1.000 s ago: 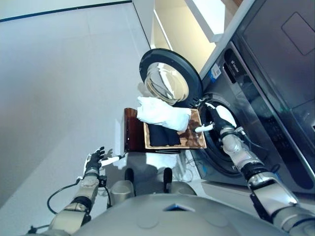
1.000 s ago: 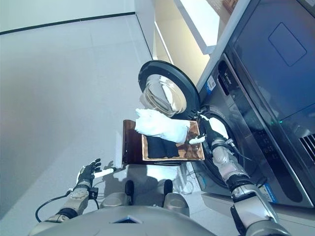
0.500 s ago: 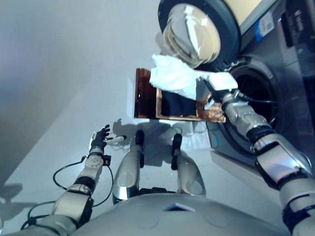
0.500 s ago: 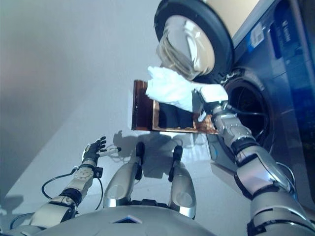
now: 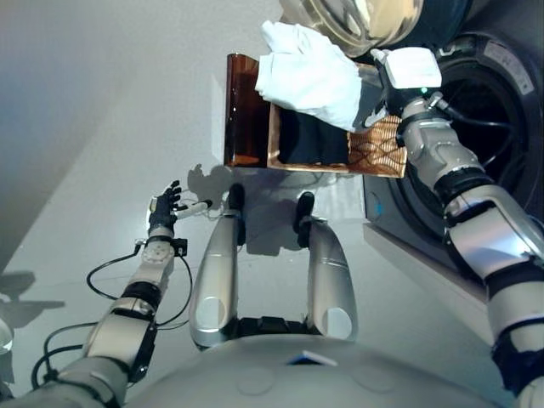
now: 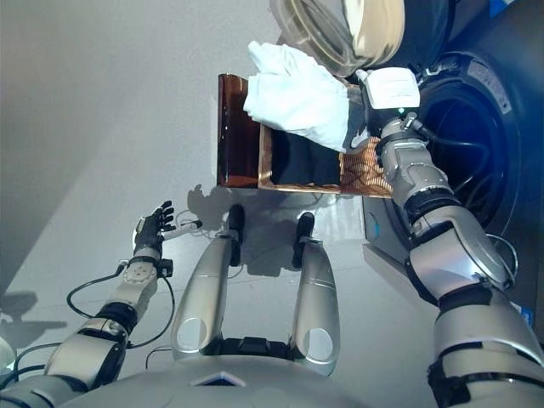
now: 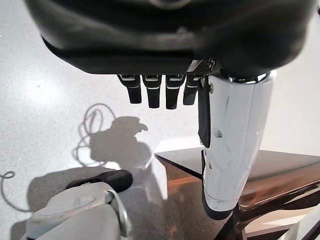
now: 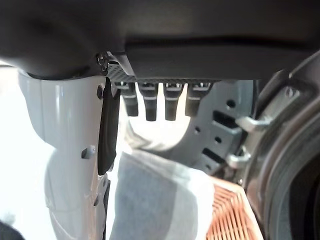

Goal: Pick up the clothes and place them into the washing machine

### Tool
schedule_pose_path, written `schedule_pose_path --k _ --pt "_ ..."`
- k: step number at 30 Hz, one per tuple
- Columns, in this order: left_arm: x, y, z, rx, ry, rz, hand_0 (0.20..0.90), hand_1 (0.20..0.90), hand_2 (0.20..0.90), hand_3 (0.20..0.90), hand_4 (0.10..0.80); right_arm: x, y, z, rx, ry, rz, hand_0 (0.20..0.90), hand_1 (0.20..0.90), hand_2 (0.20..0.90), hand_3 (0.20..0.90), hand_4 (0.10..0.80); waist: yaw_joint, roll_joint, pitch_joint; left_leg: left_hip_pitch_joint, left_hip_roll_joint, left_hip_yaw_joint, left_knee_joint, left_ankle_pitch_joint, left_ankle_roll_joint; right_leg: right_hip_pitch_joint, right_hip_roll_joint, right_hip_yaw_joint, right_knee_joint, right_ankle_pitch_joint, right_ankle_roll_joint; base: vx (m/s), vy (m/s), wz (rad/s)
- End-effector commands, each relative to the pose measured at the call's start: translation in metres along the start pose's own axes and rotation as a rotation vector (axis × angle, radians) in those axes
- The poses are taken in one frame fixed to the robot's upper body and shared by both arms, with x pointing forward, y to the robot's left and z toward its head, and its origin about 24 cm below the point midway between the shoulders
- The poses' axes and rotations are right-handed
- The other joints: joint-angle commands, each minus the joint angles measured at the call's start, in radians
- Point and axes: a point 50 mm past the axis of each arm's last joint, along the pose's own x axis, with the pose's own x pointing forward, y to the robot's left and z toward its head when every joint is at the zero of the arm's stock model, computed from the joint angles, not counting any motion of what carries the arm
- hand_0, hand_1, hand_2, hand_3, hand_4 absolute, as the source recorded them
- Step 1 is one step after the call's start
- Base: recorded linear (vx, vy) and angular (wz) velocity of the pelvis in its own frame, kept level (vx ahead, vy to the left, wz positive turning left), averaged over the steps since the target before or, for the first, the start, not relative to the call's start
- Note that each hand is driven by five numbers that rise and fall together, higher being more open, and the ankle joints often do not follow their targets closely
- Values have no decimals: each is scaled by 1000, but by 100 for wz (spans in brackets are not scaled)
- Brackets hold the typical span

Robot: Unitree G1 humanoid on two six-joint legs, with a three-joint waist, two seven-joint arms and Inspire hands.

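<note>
A white garment [image 5: 310,72] lies draped over the far end of the shallow wicker basket [image 5: 378,153]. A dark garment [image 5: 310,140] lies in the basket under it. The basket rests on the dark brown box [image 5: 246,110] beside the washing machine's open drum [image 5: 489,119]. My right hand [image 5: 387,93] is at the white garment's edge nearest the drum, fingers straight and open. In the right wrist view its thumb [image 8: 70,150] stands beside the pale cloth [image 8: 160,200], with wicker [image 8: 230,215] past it. My left hand [image 5: 166,208] hangs open low over the floor.
The machine's round glass door [image 5: 365,17] stands open just beyond the basket. The machine's dark front [image 5: 408,246] runs along the right. Pale floor [image 5: 102,102] lies to the left. The left wrist view shows the brown box's corner [image 7: 280,170].
The camera has tilted down, so the whole picture shifted. My right hand has moved from the drum's mouth over to the white garment's edge. My left hand stays open.
</note>
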Motion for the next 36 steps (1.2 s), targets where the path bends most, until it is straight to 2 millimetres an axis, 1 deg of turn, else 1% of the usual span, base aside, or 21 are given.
schedule_pose_path --k 1,3,5,7,10,11,12,13,15,17,18,20,22,26,28,30,33,36 --pt "-3 18 1 6 -53 65 900 900 900 900 800 12 -39 -14 35 56 -165 900 900 900 900 800 0 31 -80 -34 -7 15 88 -88 -50 -15 28 -2 -41 50 62 -31 -1 5" --pt "-2 17 7 -2 -82 62 900 900 900 900 800 12 -38 -14 42 66 -167 900 900 900 900 800 3 39 -80 -54 -11 11 88 -82 -47 -32 28 -5 -40 50 61 -29 -10 6" --pt "-3 16 8 -7 -91 57 900 900 900 900 800 13 -39 -15 43 70 -168 900 900 900 900 800 9 44 -81 -66 -15 5 88 -79 -44 -45 27 -10 -36 49 60 -8 -4 4" --pt "-3 17 10 -15 -98 57 900 900 900 900 800 15 -45 -12 53 62 -185 900 900 900 900 800 12 46 -81 -76 -18 3 83 -76 -42 -56 27 -11 -32 49 59 -3 -3 3" --pt "-2 15 10 -11 -100 55 900 900 900 900 800 15 -45 -14 57 74 -185 900 900 900 900 800 16 49 -79 -87 -24 -2 81 -72 -40 -63 24 -14 -32 48 59 -6 -7 6" --pt "-1 15 15 -17 -118 55 900 900 900 900 800 18 -53 -14 64 79 -208 900 900 900 900 800 22 55 -78 -94 -27 -2 71 -66 -39 -75 20 -15 -34 49 58 -6 14 8" --pt "-1 16 16 -21 -125 57 900 900 900 900 800 19 -56 -16 61 86 -215 900 900 900 900 800 24 56 -77 -98 -29 -3 65 -62 -39 -77 19 -16 -38 50 58 86 15 7" --pt "-1 16 17 -20 -129 57 900 900 900 900 800 19 -58 -17 52 91 -220 900 900 900 900 800 29 61 -77 -90 -29 -6 77 -98 -42 -72 21 -12 -20 16 64 92 4 5" --pt "-1 13 20 -24 -145 49 900 900 900 900 800 20 -63 -21 42 105 -228 900 900 900 900 800 34 65 -73 -94 -34 -7 66 -91 -40 -75 16 -14 -23 17 65 59 8 9" --pt "-1 12 22 -32 -151 46 900 900 900 900 800 22 -69 -20 42 102 -245 900 900 900 900 800 36 68 -69 -96 -39 -9 57 -87 -40 -83 14 -13 -19 17 66 22 15 7" --pt "-1 12 25 -44 -166 46 900 900 900 900 800 23 -75 -20 44 103 -259 900 900 900 900 800 37 69 -69 -96 -42 -10 51 -85 -39 -85 14 -12 -18 17 65 19 10 4" --pt "-1 11 26 -42 -171 42 900 900 900 900 800 23 -78 -25 45 122 -270 900 900 900 900 800 41 74 -65 -99 -48 -10 43 -80 -39 -87 9 -14 -20 16 65 17 2 7" --pt "-1 12 27 -45 -176 45 900 900 900 900 800 24 -81 -25 45 122 -275 900 900 900 900 800 43 77 -64 -100 -51 -11 36 -77 -39 -89 7 -15 -22 17 66 16 12 7" --pt "0 10 31 -44 -190 47 900 900 900 900 800 26 -82 -18 64 109 -281 900 900 900 900 800 47 79 -59 -116 -59 -19 34 -71 -36 -101 3 -17 -16 17 64 19 -1 7" --pt "2 10 34 -40 -199 48 900 900 900 900 800 28 -77 -12 64 100 -261 900 900 900 900 800 51 79 -61 -116 -65 -24 19 -65 -36 -100 2 -21 -20 14 63 25 -14 8" --pt "2 9 35 -41 -201 47 900 900 900 900 800 28 -75 -12 56 104 -247 900 900 900 900 800 56 79 -64 -120 -69 -29 12 -59 -38 -103 -2 -25 -22 15 62 16 -13 7" --pt "3 8 41 -42 -221 38 900 900 900 900 800 26 -71 -20 41 138 -224 900 900 900 900 800 66 88 -68 -124 -76 -35 -13 -44 -41 -110 -10 -32 -31 19 63 10 -14 13" --pt "4 6 46 -44 -238 31 900 900 900 900 800 26 -73 -24 48 161 -219 900 900 900 900 800 77 95 -68 -131 -82 -41 -20 -35 -41 -119 -15 -34 -28 22 64 2 -15 14"
